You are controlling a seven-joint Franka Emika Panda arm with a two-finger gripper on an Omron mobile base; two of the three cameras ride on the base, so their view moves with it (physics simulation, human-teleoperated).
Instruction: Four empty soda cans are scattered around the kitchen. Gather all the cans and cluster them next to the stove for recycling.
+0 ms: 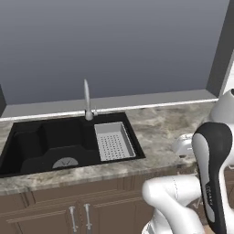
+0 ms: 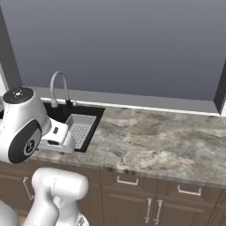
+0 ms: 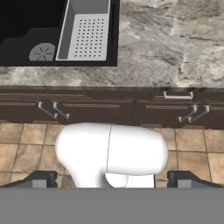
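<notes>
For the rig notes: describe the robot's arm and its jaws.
The arm is glossy white with rounded, bulbous links and dark grey-black joint bands; one band carries small pale lettering. A dark round cap tops one joint. In the hand view the gripper has two small dark grey, blocky jaws.

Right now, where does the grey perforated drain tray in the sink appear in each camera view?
Left base view: drain tray centre, in the black sink's right end.
Right base view: tray left of centre, beside the robot's hand.
Hand view: tray at top, left of centre.
Shared landmark: the black sink.
</notes>
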